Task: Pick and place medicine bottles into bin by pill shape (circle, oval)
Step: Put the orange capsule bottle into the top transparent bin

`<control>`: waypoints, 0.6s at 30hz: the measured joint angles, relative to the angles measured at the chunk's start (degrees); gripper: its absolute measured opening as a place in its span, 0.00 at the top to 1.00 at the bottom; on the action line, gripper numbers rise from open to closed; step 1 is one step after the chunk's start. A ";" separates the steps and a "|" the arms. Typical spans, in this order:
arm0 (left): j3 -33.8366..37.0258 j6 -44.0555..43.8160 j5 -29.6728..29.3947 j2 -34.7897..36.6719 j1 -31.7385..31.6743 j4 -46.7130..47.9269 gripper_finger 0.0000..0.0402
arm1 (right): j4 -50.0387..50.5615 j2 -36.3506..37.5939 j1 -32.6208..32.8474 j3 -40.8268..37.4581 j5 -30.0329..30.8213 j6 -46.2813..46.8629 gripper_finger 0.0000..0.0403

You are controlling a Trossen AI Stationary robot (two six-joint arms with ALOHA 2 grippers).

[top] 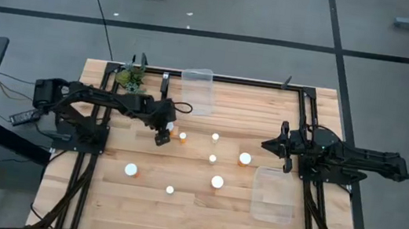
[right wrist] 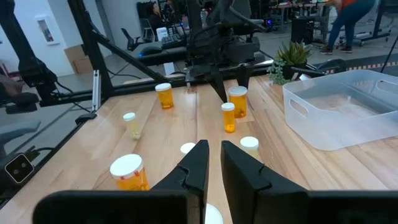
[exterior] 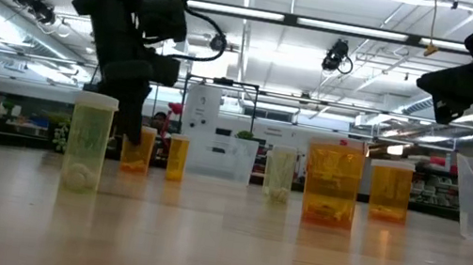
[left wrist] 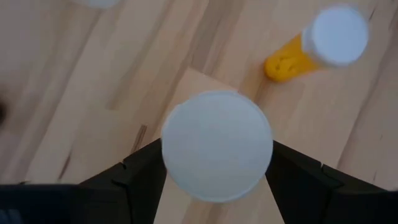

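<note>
Several orange-amber medicine bottles with white caps stand upright on the wooden table. My left gripper is open and points down over one of them, a finger on each side just below its cap. That bottle stands on the table, and I see no touch. A narrower bottle stands just beside it. My right gripper is shut and empty, held above the table's right side with its fingers toward the bottles.
A clear bin stands at the far edge and another at the near right. A small green plant sits at the far left corner. Other bottles are spread over the middle. A black frame borders the table.
</note>
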State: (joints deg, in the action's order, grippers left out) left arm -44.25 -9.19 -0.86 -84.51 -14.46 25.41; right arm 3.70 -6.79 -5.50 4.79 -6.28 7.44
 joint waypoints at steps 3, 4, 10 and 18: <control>-0.73 -0.01 0.01 0.09 0.01 -0.02 0.34 | 0.00 0.01 -0.01 -0.01 0.01 0.00 0.88; -0.95 -0.09 -0.01 0.09 0.00 0.07 0.34 | 0.00 0.00 0.00 0.01 0.00 0.00 0.88; -1.51 -0.11 0.02 0.09 -0.19 -0.04 0.34 | 0.00 0.00 0.00 0.00 0.02 0.00 0.88; -1.51 -0.16 0.02 0.09 -0.50 0.15 0.34 | 0.00 0.00 0.00 0.00 0.01 0.00 0.88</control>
State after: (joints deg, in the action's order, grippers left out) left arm -45.76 -9.35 -0.84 -84.42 -14.96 25.55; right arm 3.70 -6.79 -5.50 4.79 -6.27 7.44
